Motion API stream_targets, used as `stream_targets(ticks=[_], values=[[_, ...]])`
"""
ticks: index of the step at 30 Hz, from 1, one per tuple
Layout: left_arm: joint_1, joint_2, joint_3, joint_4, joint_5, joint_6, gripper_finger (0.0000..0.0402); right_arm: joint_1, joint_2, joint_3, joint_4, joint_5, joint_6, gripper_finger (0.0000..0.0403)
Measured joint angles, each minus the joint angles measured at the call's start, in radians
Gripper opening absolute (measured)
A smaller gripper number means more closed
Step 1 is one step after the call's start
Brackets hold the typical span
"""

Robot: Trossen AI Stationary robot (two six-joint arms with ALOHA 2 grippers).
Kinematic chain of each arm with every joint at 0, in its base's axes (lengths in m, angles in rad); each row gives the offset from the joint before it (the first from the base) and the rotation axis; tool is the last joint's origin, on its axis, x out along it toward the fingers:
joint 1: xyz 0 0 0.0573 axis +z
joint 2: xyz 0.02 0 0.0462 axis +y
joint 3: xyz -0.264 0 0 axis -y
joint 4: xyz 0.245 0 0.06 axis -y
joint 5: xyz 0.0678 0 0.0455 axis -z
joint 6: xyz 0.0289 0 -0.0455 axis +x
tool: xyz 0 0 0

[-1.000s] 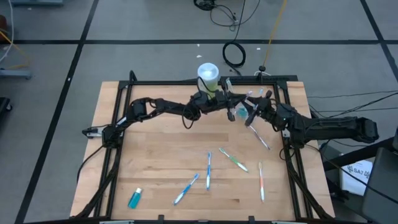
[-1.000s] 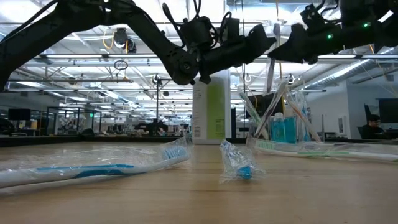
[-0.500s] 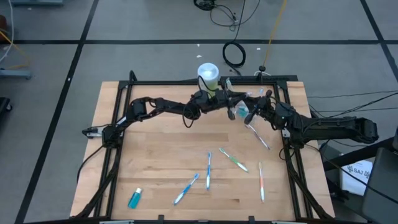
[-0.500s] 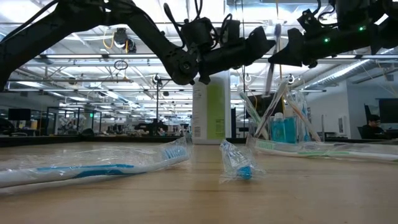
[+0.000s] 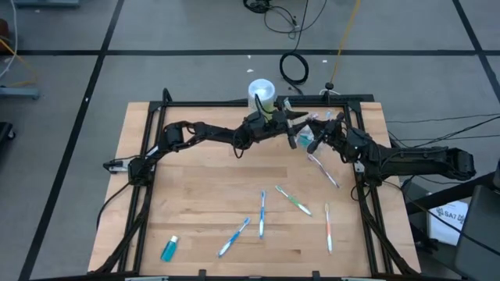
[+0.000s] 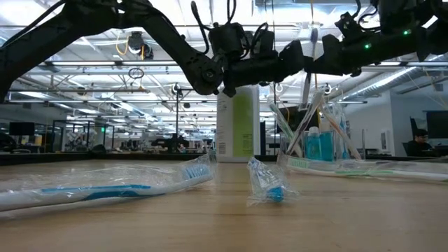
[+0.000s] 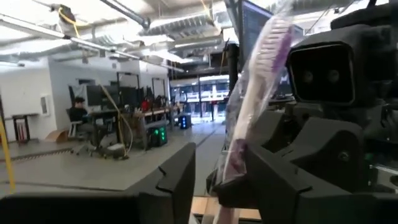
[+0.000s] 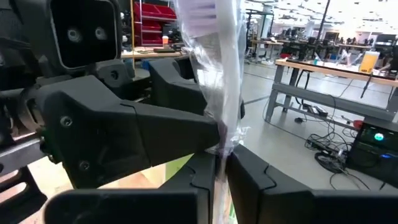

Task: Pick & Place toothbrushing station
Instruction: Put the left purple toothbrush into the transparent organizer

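Toothbrushes dominate the scene: a wrapped pink-bristled toothbrush (image 7: 258, 81) stands upright between both tools above the clear cup (image 6: 320, 136), at the upper centre of the high view. The right tool (image 8: 219, 177) is closed narrowly on its lower handle, while the left tool (image 7: 221, 177) has its fingers around the same brush; whether they press it I cannot tell. The cup, at the right of the low view, already holds several brushes and teal tubes, beside a tall white-and-green bottle (image 6: 234, 129). On the wooden bench (image 5: 195, 195), four loose toothbrushes lie in the lower centre of the high view, including a blue one (image 5: 233, 236) and an orange one (image 5: 328, 228), with a teal tube (image 5: 169, 248) at lower left.
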Motion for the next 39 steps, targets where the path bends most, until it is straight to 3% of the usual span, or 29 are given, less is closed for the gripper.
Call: stream_targets(ticks=[8, 15, 21, 25, 28, 34, 39], values=[[-0.007, -0.132, 0.0, -0.391, -0.081, 0.01, 0.0168, 0.0, -0.032, 0.0, -0.015, 0.008, 0.001, 0.0018], [0.001, -0.293, -0.006, -0.916, -0.101, 0.034, 0.0168, 0.001, -0.038, 0.003, 0.002, 0.004, 0.02, 0.0018], [0.011, -0.418, -0.006, -1.156, -0.095, 0.064, 0.0168, 0.002, -0.043, 0.002, -0.007, 0.003, 0.039, 0.0018], [0.01, -0.529, -0.112, -1.145, -0.079, 0.085, 0.0168, 0.002, -0.043, 0.002, -0.005, 0.003, 0.058, 0.0018], [0.01, -0.646, -0.264, -1.08, -0.081, 0.076, 0.0168, 0.0, -0.018, 0.002, -0.005, 0.003, 0.067, 0.0018], [0.017, -0.874, -0.57, -0.923, -0.188, 0.028, 0.0168, -0.037, 0.106, 0.012, 0.045, -0.02, 0.102, 0.0018], [0.011, -0.992, -0.742, -0.772, -0.282, -0.009, 0.0168, -0.062, 0.206, 0.142, -0.033, -0.02, 0.127, 0.0018]])
